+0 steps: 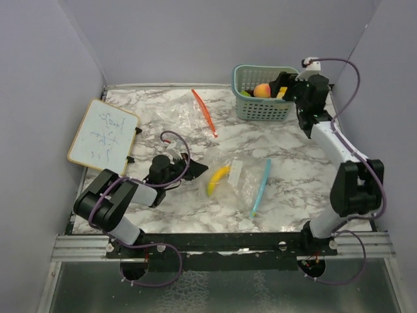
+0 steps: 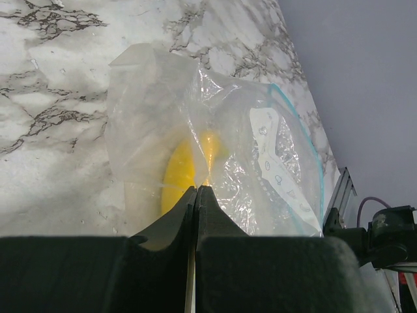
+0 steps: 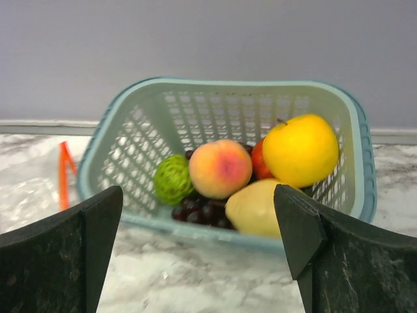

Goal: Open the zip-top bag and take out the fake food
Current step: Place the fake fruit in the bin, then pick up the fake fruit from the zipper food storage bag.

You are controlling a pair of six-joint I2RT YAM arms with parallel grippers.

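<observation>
Two arms work over a marble table (image 1: pixel 293 163). On my left, the left gripper (image 2: pixel 197 191) lies low near the table's middle, its fingers pressed together and clamped on the clear film of a bag (image 2: pixel 260 143) with a blue zip strip. The banana (image 2: pixel 177 175) is inside that bag, just beyond the fingertips, seen as a yellow blur through the plastic. From above, the bag (image 1: pixel 242 177) lies flat with the banana (image 1: pixel 218 180) at its left end, and the left gripper (image 1: pixel 186 171) touches that end.

At the far right corner, the right gripper (image 3: pixel 197 195) faces a teal basket (image 3: pixel 117 156), its fingers spread wide apart with nothing between them. The basket holds the rest of the food: a peach (image 3: pixel 219 168) in the middle, a green fruit (image 3: pixel 172 179) to its left, dark grapes (image 3: pixel 199 212) underneath, a pale lemon (image 3: pixel 257 207) in front, and a large yellow fruit (image 3: pixel 300 150) at the right. I cannot tell what the small red piece behind the peach is.

A second bag (image 1: pixel 189 114), with an orange zip strip, lies flat left of the basket. A whiteboard (image 1: pixel 103 134) sits at the table's left edge.
</observation>
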